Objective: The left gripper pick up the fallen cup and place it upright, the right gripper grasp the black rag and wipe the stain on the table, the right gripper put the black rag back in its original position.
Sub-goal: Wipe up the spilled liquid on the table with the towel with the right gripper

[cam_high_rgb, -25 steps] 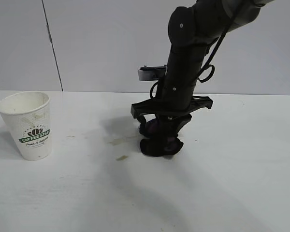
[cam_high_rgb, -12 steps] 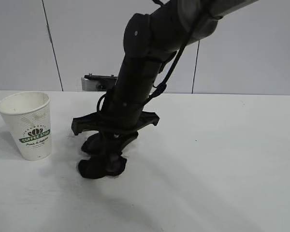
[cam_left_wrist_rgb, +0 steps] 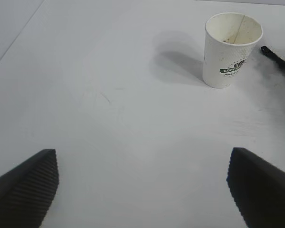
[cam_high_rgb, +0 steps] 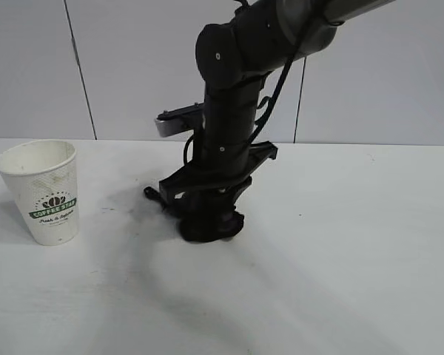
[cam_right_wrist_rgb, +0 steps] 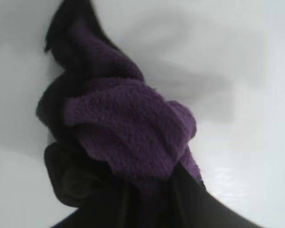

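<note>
While my right arm leans steeply down, my right end effector (cam_high_rgb: 207,214) pins the gripped black rag (cam_high_rgb: 211,225) against the desk (cam_high_rgb: 340,244).

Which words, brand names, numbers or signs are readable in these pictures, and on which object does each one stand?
"COFFEE STAR": green logo on the white paper cup, read in the exterior view.
"COFF": the only part of that logo showing in the left wrist view.
A smaller line under the logo is too small to read.
No text shows on the black rag, the table or the arms.
</note>
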